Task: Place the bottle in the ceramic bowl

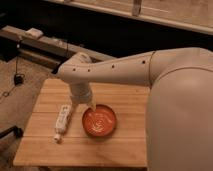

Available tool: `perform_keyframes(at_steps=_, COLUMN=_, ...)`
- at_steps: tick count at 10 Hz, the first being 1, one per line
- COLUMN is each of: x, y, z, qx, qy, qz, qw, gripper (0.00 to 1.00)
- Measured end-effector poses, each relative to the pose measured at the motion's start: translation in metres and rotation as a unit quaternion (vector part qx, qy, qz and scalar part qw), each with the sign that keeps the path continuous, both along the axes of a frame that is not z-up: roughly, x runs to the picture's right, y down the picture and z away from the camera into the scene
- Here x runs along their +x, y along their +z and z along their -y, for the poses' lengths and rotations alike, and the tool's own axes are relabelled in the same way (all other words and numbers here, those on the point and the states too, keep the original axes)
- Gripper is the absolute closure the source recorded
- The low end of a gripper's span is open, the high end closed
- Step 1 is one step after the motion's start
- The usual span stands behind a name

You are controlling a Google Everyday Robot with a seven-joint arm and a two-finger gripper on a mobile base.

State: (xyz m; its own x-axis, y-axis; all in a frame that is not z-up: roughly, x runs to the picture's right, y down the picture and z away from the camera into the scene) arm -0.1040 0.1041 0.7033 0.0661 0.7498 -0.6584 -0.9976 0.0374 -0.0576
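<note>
The white bottle (62,120) lies on its side on the wooden table (125,147), cap end toward the front, left of the bowl. The orange-red ceramic bowl (99,122) sits near the table's middle with pale swirls inside and nothing in it. My gripper (92,105) hangs from the white arm (115,72) and points down at the bowl's back-left rim, just right of the bottle's far end. It holds nothing that I can see. The arm's large white body fills the right side of the view and hides the table's right part.
The table's left edge (31,120) and front edge (75,164) drop to a carpeted floor. A dark low bench (30,42) with a small white object (34,33) stands behind at the left. A cable with a dark plug (18,78) hangs left of the table.
</note>
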Motion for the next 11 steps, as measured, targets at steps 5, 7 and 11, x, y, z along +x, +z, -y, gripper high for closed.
perform_keyframes(at_steps=5, x=0.0, y=-0.002, z=0.001, qx=0.003, qy=0.0, qz=0.002, qw=1.0, gripper=0.35)
perform_keyframes(at_steps=7, x=-0.016, y=-0.009, z=0.006, qx=0.02, qy=0.001, qz=0.021, qw=0.9996, gripper=0.35)
perform_keyframes(at_steps=11, x=-0.08, y=-0.024, z=0.02, qx=0.041, qy=-0.01, qz=0.075, qw=0.9963, gripper=0.35)
